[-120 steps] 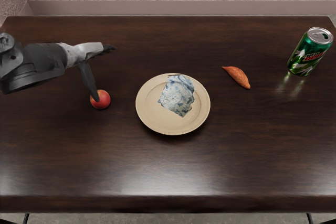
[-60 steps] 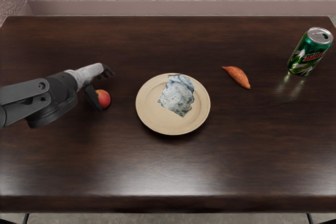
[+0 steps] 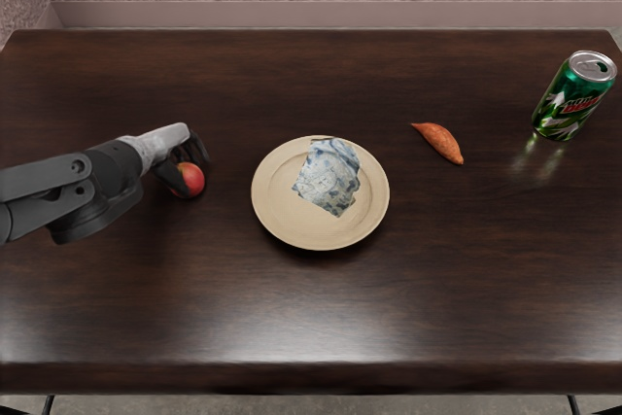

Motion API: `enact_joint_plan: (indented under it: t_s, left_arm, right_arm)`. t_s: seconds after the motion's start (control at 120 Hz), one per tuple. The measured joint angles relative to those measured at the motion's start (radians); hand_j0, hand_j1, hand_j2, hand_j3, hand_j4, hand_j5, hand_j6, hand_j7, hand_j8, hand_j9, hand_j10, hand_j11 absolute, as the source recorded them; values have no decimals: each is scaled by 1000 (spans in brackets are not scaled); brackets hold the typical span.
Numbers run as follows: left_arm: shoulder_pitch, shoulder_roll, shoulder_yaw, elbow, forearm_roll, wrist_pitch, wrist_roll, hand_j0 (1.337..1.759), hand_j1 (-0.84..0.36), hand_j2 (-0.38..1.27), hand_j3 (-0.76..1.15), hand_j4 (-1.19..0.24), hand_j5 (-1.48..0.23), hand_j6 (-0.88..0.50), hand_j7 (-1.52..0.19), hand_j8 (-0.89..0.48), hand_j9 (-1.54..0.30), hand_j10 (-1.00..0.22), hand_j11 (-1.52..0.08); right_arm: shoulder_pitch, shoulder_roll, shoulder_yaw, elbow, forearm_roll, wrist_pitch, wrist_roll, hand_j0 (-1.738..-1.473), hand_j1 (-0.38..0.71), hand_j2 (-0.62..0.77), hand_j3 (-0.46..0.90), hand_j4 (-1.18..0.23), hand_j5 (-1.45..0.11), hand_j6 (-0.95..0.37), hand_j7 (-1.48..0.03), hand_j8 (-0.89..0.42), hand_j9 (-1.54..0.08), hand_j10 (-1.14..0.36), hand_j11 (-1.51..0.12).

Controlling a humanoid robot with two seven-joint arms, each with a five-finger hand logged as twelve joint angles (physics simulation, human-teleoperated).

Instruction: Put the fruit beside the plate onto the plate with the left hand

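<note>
**A:** Where is the red fruit (image 3: 192,179)?

**B:** On the table (image 3: 311,318), under the left hand (image 3: 182,154). The dark fingers curl over and around it. The grasp looks closed, though it's too small here to be sure.

**A:** What might fail?

**B:** A loose hold. The round fruit could slip and roll before reaching the plate (image 3: 282,213), just beyond the fingertips.

**A:** Any writing?

**B:** The green can (image 3: 571,94), far past the plate, carries the Mountain Dew logo.

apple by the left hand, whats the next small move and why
Probably a short lift straight up. The fingers of the left hand look curled around the apple, which sits on the table just left of the plate; raising it first should let it clear the plate's rim before moving right.
</note>
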Motion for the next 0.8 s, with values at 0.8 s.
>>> enact_joint_plan:
  t_s: [0.8]
  left_arm:
    - [7, -6, 32, 13, 9, 2, 1, 1647, -291, 250, 0, -667, -794, -434, -876, -381, -940, -677, -941]
  right_arm:
    - [0, 0, 0, 0, 0, 0, 0, -1658, -327, -4, 0, -19, -24, -19, -24, -19, -24, -19, -24]
